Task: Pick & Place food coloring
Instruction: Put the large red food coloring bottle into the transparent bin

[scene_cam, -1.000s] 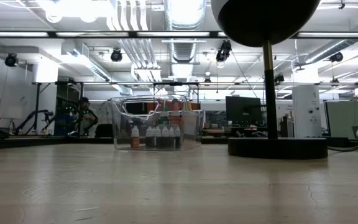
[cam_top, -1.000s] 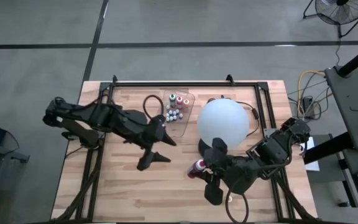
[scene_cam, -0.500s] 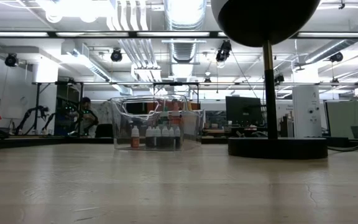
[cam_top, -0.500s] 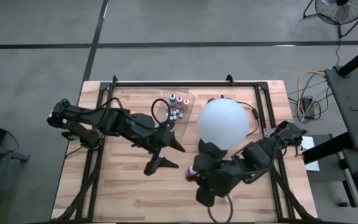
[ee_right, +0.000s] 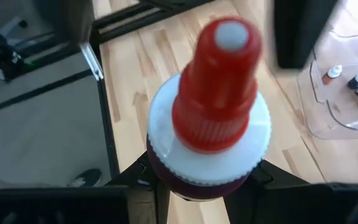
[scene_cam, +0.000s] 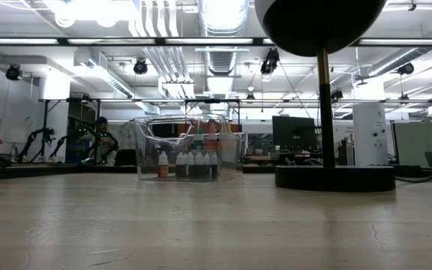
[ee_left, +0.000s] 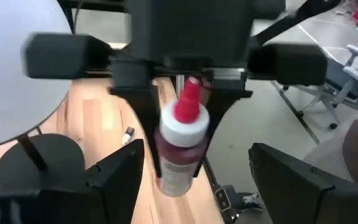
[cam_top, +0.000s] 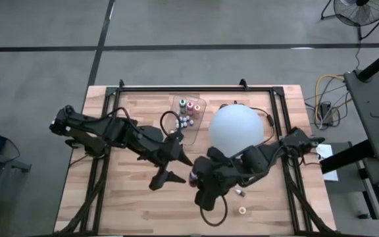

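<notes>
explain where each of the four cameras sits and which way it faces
high: overhead, straight down on the table; both arms show.
low: table height, level toward the clear tray; no arm shows.
left wrist: faces the right gripper holding the red-capped bottle; own fingers show.
right wrist: looks down over that bottle.
Shared: the bottle.

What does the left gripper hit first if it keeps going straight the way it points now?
Most likely the red-capped bottle shut in the right gripper. It sits dead ahead between the left gripper's open fingers; how far off is unclear.
</notes>
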Robot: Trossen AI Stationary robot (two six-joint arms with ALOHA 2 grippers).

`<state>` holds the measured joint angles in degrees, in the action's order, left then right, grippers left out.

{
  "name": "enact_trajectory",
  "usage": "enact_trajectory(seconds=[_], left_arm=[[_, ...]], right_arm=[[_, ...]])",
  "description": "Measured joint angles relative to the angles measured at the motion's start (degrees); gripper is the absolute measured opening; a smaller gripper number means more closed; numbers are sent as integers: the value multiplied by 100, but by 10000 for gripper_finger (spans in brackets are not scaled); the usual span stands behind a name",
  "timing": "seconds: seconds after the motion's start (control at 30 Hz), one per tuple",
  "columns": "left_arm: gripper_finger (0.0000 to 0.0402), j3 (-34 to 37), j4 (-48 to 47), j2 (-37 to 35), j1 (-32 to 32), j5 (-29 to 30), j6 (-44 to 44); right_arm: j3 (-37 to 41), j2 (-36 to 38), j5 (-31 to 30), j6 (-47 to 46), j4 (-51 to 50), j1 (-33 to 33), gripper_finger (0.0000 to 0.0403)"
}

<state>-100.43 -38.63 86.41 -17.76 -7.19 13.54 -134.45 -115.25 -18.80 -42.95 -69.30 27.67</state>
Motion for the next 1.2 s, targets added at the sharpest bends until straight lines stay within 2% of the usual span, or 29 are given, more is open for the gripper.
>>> enact_trajectory(seconds=[0.13,0.37,0.73,1.2], left_arm=[[261,30,0,0,-8,292,14],[261,34,28,-9,-13,937,162],[261,41,-19,94,-52,372,195],[254,41,-132,360,-73,275,329]], right_arm=[[5,-1,246,-13,225,-122,96],[136,-11,238,-14,508,-190,96],[324,-12,349,-38,674,-278,96],[413,-14,449,-38,720,-283,96]])
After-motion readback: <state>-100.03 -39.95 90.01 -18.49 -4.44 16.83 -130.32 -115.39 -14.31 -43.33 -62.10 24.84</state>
